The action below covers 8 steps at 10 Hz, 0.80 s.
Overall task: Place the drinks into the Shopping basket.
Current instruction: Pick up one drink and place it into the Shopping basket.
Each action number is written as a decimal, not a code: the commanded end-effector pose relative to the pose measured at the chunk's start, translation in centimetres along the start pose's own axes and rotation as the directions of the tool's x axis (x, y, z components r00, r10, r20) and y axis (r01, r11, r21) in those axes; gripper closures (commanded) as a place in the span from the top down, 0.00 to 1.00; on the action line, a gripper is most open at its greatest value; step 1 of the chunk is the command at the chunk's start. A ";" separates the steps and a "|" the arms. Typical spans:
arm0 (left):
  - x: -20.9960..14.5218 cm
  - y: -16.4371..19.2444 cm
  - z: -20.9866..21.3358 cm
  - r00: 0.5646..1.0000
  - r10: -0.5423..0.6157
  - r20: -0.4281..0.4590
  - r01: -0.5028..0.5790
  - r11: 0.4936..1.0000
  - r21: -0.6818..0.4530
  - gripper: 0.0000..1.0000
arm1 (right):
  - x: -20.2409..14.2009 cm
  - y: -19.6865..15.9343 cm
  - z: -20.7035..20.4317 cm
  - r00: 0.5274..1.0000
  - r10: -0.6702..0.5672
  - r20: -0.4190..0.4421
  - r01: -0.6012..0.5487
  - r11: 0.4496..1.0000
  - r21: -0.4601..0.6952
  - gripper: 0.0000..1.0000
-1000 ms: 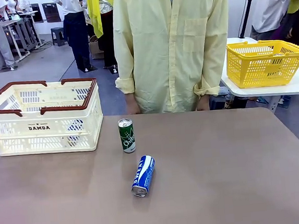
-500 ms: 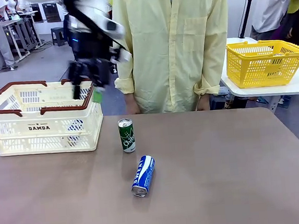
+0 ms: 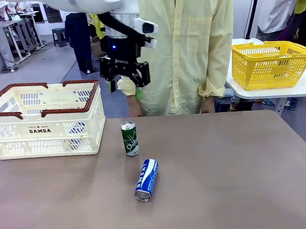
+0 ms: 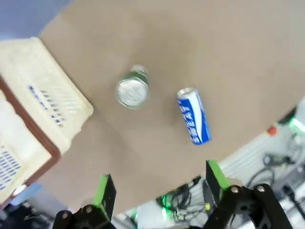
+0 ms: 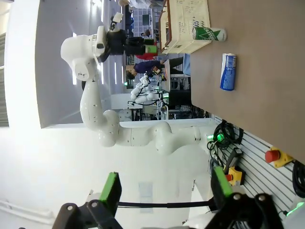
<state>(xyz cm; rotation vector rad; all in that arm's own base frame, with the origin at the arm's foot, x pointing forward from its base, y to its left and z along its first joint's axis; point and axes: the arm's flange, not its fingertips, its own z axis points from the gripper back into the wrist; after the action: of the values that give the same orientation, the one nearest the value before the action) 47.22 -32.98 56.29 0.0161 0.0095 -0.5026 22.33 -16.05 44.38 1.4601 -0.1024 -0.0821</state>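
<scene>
left gripper (image 3: 125,85): wide open, empty, hanging high over the table (image 3: 244,181)
right gripper (image 5: 166,190): open, empty
drinks: green can (image 3: 129,138) upright near Shopping basket (image 3: 47,135); blue can (image 3: 147,179) lying flat on the table
left wrist view: green can's lid from above

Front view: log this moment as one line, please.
left gripper: open, empty, above table | right gripper: open, empty | green can: upright on table | blue can: lying on side | Shopping basket: left of cans

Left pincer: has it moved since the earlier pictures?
Yes. The left pincer moved rightward, from over the Shopping basket's rim to above the green can.
</scene>
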 end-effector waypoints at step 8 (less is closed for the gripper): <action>-0.1 3.9 -1.9 0.990 0.131 0.044 -0.130 0.991 -0.010 1.00 | -0.1 0.4 0.0 1.000 -0.004 0.005 0.004 1.000 0.010 1.00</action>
<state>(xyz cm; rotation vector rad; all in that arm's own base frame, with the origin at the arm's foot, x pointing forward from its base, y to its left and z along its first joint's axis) 48.93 -29.61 54.49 -0.0165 -0.0360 -0.3705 22.33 -16.05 44.37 1.4602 -0.1023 -0.0822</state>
